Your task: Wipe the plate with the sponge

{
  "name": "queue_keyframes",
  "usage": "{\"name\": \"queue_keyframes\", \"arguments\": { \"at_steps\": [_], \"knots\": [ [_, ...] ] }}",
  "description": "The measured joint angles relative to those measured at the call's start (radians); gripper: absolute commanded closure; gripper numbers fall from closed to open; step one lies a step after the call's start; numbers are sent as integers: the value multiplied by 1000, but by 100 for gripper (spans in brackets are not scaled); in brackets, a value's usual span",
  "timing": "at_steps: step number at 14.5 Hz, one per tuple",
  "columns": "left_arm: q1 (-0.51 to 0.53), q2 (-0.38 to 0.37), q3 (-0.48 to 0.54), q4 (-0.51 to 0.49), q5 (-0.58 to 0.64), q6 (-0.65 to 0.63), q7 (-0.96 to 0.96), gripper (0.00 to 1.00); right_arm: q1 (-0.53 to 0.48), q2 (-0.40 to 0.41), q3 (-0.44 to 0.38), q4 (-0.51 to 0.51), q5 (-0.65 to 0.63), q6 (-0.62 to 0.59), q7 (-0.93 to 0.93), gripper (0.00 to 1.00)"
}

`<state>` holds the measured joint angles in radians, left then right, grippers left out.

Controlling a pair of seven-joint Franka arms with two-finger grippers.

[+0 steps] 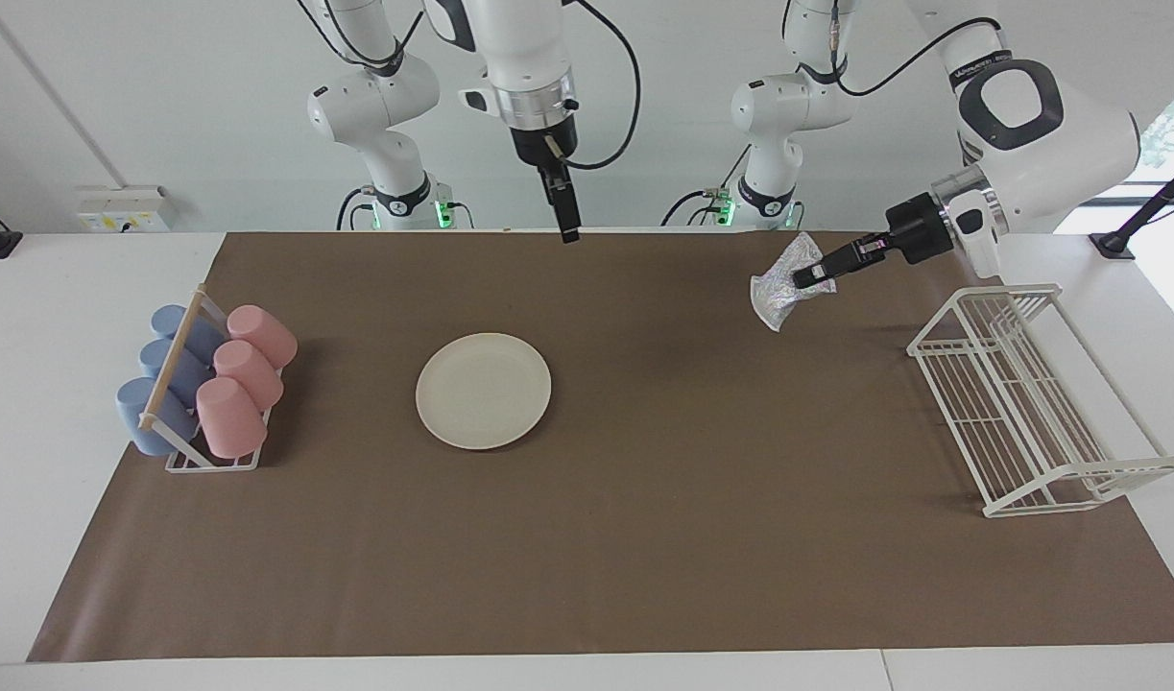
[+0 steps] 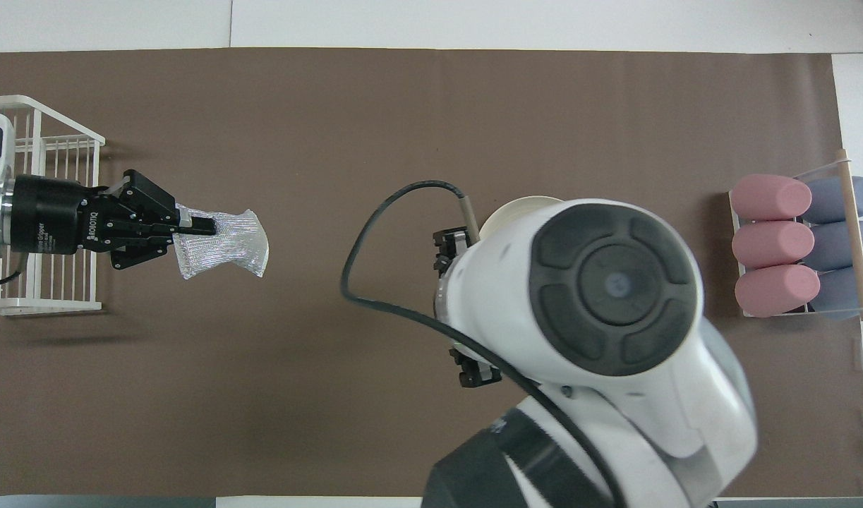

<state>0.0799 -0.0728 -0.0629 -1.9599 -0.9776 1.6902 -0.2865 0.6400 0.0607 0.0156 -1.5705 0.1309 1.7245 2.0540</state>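
Sponge: hanging in the air at upper right, left gripper clenching it.
Plate: lying bare at centre-left, wiping not begun.
Right gripper: released, moving at top centre towards the sponge.

The only lettering that can be read is the white brand name "ROBOTIQ" on the black wrist body of the left pincer, at about nine o'clock in the overhead view. A smaller line of print beside it cannot be made out. Nothing else carries readable text.
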Motion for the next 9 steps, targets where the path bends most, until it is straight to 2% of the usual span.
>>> {"name": "queue_keyframes", "arguments": {
  "at_steps": [2,4,6,9],
  "knots": [
    [-2,-40,-5,-79,-107,32,25,100,44,74,1,66,0,31,97,0],
    [-20,-87,-8,-169,-218,66,84,100,71,128,1,94,4,146,151,0],
    [-44,-122,-11,-249,-314,84,151,100,87,148,2,93,10,209,189,0],
    [-80,-153,-13,-334,-393,88,245,100,88,150,1,82,54,295,196,0]
  ]
}}
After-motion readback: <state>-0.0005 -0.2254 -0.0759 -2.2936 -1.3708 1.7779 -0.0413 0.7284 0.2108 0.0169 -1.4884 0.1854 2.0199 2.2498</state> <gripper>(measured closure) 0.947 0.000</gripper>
